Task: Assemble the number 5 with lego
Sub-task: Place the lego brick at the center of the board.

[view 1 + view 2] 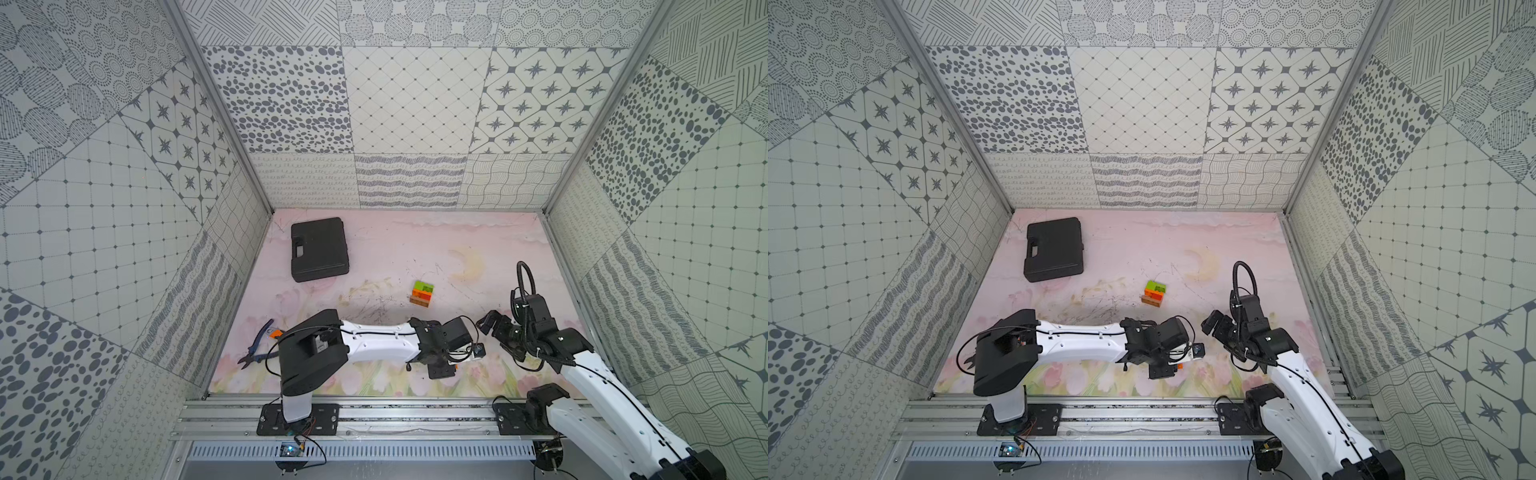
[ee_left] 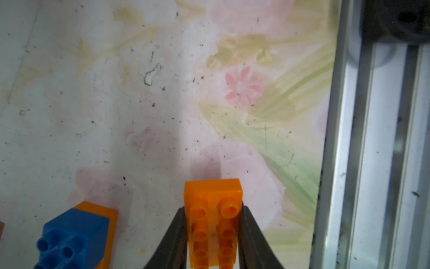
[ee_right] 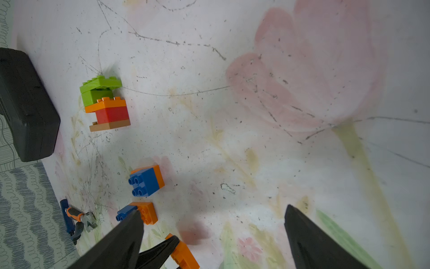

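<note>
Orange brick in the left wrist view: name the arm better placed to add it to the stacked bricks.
Left. The left end effector is shut on the orange brick; the right end effector is open and empty.

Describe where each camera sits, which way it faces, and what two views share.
Top views: high above the robot's base, looking down at the table, black case and lego stack; both arms show.
Left wrist: on the left arm, facing the table past the left pincer, shut on an orange brick.
Right wrist: on the right arm, facing the table through the open right pincer.
Shared: both wrist views show that orange brick.
</note>
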You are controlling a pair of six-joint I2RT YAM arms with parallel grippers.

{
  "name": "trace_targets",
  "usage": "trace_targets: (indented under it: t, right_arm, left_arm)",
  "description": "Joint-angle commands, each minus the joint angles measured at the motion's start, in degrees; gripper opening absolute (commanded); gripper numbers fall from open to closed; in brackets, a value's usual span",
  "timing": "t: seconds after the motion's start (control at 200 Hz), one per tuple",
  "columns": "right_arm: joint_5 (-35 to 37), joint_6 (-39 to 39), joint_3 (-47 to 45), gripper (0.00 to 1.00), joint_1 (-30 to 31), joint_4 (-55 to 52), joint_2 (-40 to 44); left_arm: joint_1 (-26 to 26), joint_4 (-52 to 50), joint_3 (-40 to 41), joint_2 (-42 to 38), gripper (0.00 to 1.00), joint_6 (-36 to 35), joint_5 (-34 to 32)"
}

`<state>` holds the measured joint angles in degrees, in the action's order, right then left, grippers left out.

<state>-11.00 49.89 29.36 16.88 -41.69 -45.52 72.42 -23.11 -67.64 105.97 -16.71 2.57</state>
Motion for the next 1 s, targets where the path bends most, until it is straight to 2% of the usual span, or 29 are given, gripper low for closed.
trace_targets:
  t: [0.0, 0.26, 0.42, 0.575, 0.655, 0.735, 0.84, 0.901, 0.991]
  right_arm:
    - [-2.26, -1.50, -0.36, 0.99, -0.20, 2.58, -0.74]
    - [-3.97, -1.39, -0.80, 0.99, -0.19, 4.03, -1.31]
    - [-3.84, -2.03, -0.44, 0.99, -0.19, 2.97, -1.22]
    - [-4.93, -2.92, 0.35, 0.99, -0.10, 2.86, -1.24]
    - [-4.70, -3.93, 1.30, 0.99, 1.20, 2.31, -1.83]
    - [-1.43, -4.12, 3.41, 0.96, 5.51, 1.38, -3.38]
    - [4.49, -1.61, 4.85, 0.89, 14.87, 2.16, -7.33]
    - [7.30, 0.49, 6.25, 0.86, 21.13, 2.75, -10.80]
    - [13.57, 3.70, 9.33, 0.85, 30.97, 2.56, -16.89]
  left_arm:
    - [0.33, -6.98, -2.23, 2.04, 0.33, -4.98, -0.34]
    - [0.32, -7.12, -1.82, 1.10, 0.42, -5.57, -1.77]
    - [0.34, -6.33, -0.08, -1.37, 0.54, -4.49, -1.42]
    - [0.30, -2.88, 3.41, -8.35, 0.59, -0.06, 0.18]
    - [0.00, 5.36, 8.58, -15.45, 0.60, 4.50, -1.40]
    - [-1.18, 15.42, 16.31, -24.50, 0.61, 11.89, -4.89]
    - [-5.31, 26.80, 27.16, -36.83, 0.67, 24.46, -7.68]
    - [-7.47, 29.82, 32.09, -42.93, 0.74, 31.59, -10.80]
    - [-9.94, 28.38, 36.43, -50.52, 0.78, 39.11, -15.20]
